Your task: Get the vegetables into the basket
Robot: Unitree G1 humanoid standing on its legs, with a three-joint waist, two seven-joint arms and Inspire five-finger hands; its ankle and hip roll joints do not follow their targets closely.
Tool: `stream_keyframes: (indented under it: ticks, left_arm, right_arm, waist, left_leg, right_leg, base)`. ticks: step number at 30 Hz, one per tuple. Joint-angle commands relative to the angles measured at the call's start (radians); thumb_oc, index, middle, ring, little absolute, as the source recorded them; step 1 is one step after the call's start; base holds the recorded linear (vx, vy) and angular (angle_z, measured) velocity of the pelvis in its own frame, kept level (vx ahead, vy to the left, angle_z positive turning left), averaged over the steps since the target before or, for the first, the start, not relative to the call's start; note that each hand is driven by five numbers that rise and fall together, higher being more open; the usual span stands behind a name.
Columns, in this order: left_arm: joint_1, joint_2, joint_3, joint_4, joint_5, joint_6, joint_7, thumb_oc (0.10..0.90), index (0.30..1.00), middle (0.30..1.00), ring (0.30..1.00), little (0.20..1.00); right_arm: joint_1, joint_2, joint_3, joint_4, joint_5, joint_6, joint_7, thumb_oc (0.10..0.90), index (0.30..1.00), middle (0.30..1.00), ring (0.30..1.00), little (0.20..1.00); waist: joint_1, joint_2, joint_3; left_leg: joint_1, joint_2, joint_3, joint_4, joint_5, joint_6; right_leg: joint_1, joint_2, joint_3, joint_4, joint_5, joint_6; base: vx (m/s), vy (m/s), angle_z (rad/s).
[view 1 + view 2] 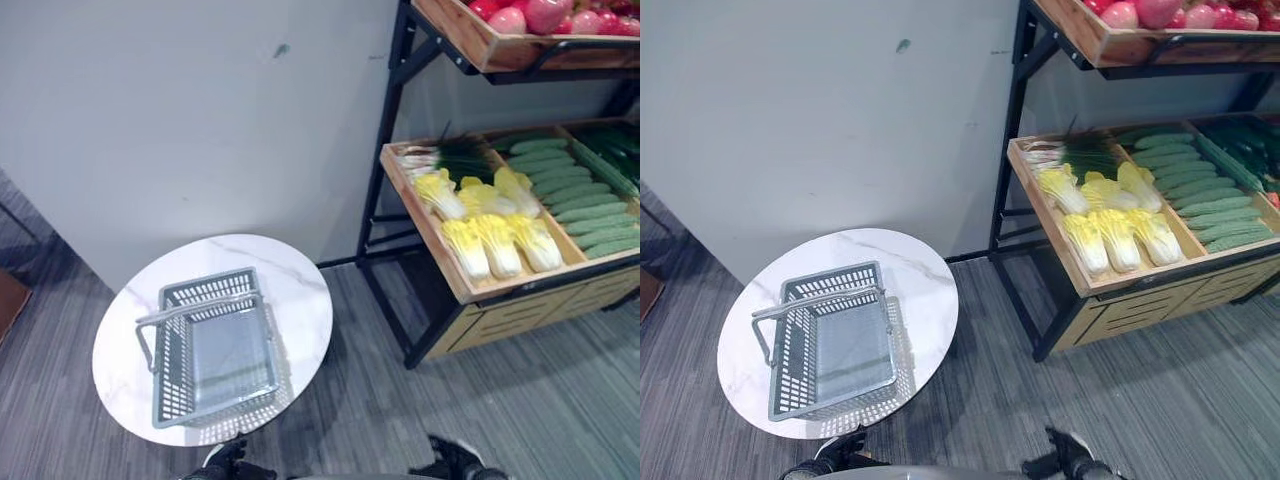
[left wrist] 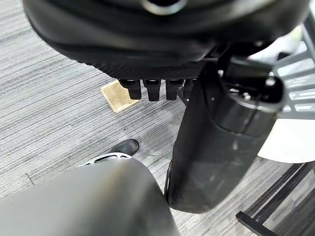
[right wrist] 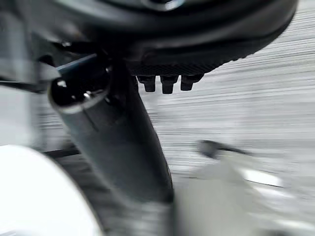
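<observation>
An empty grey plastic basket with its handle raised stands on a round white marble table. To its right, a wooden shelf tray holds yellow-white cabbages, green cucumbers and green onions. My left hand hangs low beside the table over the carpet, fingers relaxed and holding nothing. My right hand hangs the same way, also empty. Both hands are well away from the vegetables.
The black-framed rack has an upper crate of red fruit above the vegetable tray. A pale wall stands behind the table. Grey carpet lies open between table and rack. A yellow tag lies on the floor.
</observation>
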Motion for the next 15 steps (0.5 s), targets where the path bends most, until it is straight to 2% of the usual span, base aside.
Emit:
stream_keyframes:
  ticks: [1, 5, 7, 8, 9, 13, 15]
  left_arm:
    - [-0.017, 0.007, -0.015, 0.065, 0.043, 0.006, 0.005, 0.9, 1.0, 1.0, 1.0, 1.0]
    - [-0.024, 0.005, -0.009, 0.07, 0.061, 0.012, 0.002, 0.9, 1.0, 1.0, 1.0, 1.0]
    - [-0.029, 0.01, -0.01, 0.067, 0.067, 0.015, -0.001, 0.9, 1.0, 1.0, 1.0, 1.0]
    - [-0.029, 0.01, -0.01, 0.067, 0.067, 0.015, -0.001, 0.9, 1.0, 1.0, 1.0, 1.0]
    - [-0.028, 0.011, -0.014, 0.061, 0.059, 0.017, -0.004, 0.9, 1.0, 1.0, 1.0, 1.0]
    - [-0.03, 0.008, -0.015, 0.062, 0.049, 0.022, -0.002, 0.9, 1.0, 1.0, 1.0, 1.0]
    - [-0.03, 0.005, -0.019, 0.065, 0.03, 0.026, 0.007, 0.9, 1.0, 1.0, 1.0, 1.0]
  right_arm:
    - [-0.134, -0.034, -0.075, -0.15, -0.014, -0.103, -0.033, 0.9, 1.0, 1.0, 1.0, 1.0]
    - [-0.179, -0.096, -0.086, -0.317, -0.03, -0.111, -0.015, 0.9, 1.0, 1.0, 1.0, 1.0]
    - [-0.252, -0.165, -0.08, -0.432, -0.041, -0.114, -0.004, 0.9, 1.0, 1.0, 1.0, 1.0]
    - [-0.252, -0.165, -0.08, -0.432, -0.041, -0.113, -0.004, 0.9, 1.0, 1.0, 1.0, 1.0]
    - [-0.371, -0.21, -0.039, -0.547, -0.025, -0.12, 0.023, 0.9, 1.0, 1.0, 1.0, 1.0]
    - [-0.46, -0.193, 0.014, -0.568, 0.007, -0.116, 0.027, 0.9, 1.0, 1.0, 1.0, 1.0]
    - [-0.563, -0.13, 0.101, -0.538, 0.084, -0.109, 0.044, 0.9, 1.0, 1.0, 1.0, 1.0]
  waist:
    - [0.011, -0.014, 0.044]
    - [0.016, -0.016, 0.036]
    - [0.026, -0.022, 0.03]
    - [0.026, -0.022, 0.03]
    - [0.044, -0.031, 0.026]
    - [0.059, -0.04, 0.026]
    - [0.084, -0.053, 0.028]
  left_leg:
    - [0.087, -0.015, 0.054, 0.006, -0.118, -0.031]
    - [0.092, -0.015, 0.056, 0.006, -0.119, -0.031]
    - [0.093, -0.016, 0.051, 0.006, -0.118, -0.03]
    - [0.093, -0.016, 0.051, 0.006, -0.118, -0.03]
    - [0.091, -0.015, 0.045, 0.006, -0.118, -0.027]
    - [0.091, -0.016, 0.039, 0.006, -0.118, -0.026]
    - [0.089, -0.016, 0.028, 0.006, -0.118, -0.024]
  right_leg:
    - [-0.016, -0.019, 0.041, -0.019, 0.021, 0.087]
    - [-0.012, -0.02, 0.036, -0.021, 0.021, 0.088]
    - [-0.007, -0.022, 0.029, -0.024, 0.021, 0.09]
    - [-0.007, -0.022, 0.029, -0.024, 0.021, 0.09]
    - [-0.005, -0.024, 0.019, -0.029, 0.024, 0.09]
    - [-0.002, -0.026, 0.009, -0.027, 0.024, 0.09]
    - [0.002, -0.027, 0.0, -0.028, 0.025, 0.089]
  base:
    - [0.0, 0.014, -0.2]
    - [0.0, 0.005, -0.07]
    - [0.0, 0.0, 0.0]
    - [-0.01, 0.021, 0.06]
    - [-0.01, 0.017, 0.03]
    - [0.0, 0.018, 0.08]
    - [0.0, 0.036, 0.08]
